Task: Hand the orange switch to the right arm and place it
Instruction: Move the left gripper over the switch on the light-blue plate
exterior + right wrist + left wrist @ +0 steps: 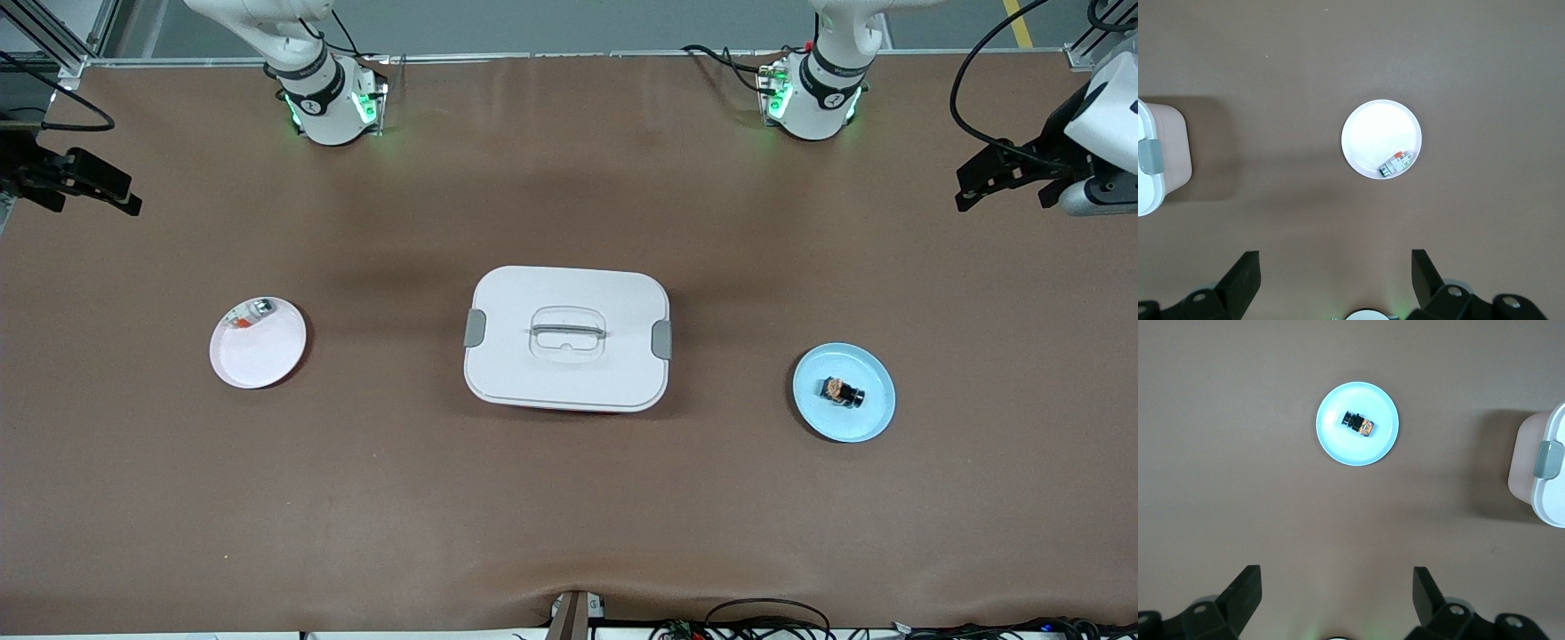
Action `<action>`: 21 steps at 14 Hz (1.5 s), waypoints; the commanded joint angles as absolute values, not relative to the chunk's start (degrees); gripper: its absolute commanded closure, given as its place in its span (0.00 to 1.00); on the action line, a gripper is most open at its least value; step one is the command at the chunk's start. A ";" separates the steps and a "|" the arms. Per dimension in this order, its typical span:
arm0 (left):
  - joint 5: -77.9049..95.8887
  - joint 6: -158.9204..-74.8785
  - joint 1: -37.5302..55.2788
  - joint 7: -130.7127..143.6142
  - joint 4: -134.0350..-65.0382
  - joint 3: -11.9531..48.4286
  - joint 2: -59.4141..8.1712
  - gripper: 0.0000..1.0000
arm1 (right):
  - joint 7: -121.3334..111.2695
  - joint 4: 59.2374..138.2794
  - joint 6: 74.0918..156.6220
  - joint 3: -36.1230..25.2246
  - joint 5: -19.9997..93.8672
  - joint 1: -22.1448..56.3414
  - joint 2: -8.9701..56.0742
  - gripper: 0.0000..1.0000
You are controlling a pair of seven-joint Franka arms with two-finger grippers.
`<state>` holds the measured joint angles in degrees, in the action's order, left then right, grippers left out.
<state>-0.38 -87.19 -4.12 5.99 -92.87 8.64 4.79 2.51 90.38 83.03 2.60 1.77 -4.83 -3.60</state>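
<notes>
Blue plate [867,422] bears orange switch [842,391] on brown table [569,498]; both arms' jaws spread.

White jointed arms [311,80], black-banded bases glowing green, black cables, black fingers [1245,593]

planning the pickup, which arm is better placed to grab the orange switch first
Left. The orange switch lies on the blue plate toward the left arm's end; the left gripper hangs open above it, the right gripper above the pink plate.
</notes>
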 commanded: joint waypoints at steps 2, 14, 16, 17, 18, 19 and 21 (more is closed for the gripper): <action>-0.70 -86.57 -4.48 5.45 -89.65 8.61 0.80 0.00 | 1.67 89.56 82.71 3.52 0.88 -5.98 -3.60 0.00; -2.64 -109.31 -7.38 -8.92 -100.36 8.79 -11.41 0.00 | 1.67 89.56 82.79 3.52 0.88 -5.89 -3.60 0.00; -2.64 -112.40 -8.26 -14.83 -100.98 8.79 -14.58 0.00 | 1.67 89.56 82.79 3.52 0.88 -5.89 -3.60 0.00; -2.64 -114.41 -8.26 -15.20 -102.12 8.79 -15.20 0.00 | 1.67 89.56 82.79 3.52 0.88 -5.89 -3.60 0.00; -2.64 -117.30 -8.09 -15.21 -104.04 8.79 -15.47 0.00 | 1.67 89.56 82.79 3.52 0.88 -5.89 -3.60 0.00; -2.72 -120.47 -8.09 -15.64 -105.72 8.79 -16.08 0.00 | 1.67 89.56 82.79 3.52 0.88 -5.98 -3.60 0.00; -2.72 -125.66 -8.09 -19.49 -107.66 8.79 -17.83 0.00 | 1.76 89.56 82.79 3.52 0.88 -5.89 -3.60 0.00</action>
<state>-1.85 -121.53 -8.15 -16.51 -105.26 8.70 -17.55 2.50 90.25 83.04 2.61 1.74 -4.83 -3.60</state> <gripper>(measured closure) 0.000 0.000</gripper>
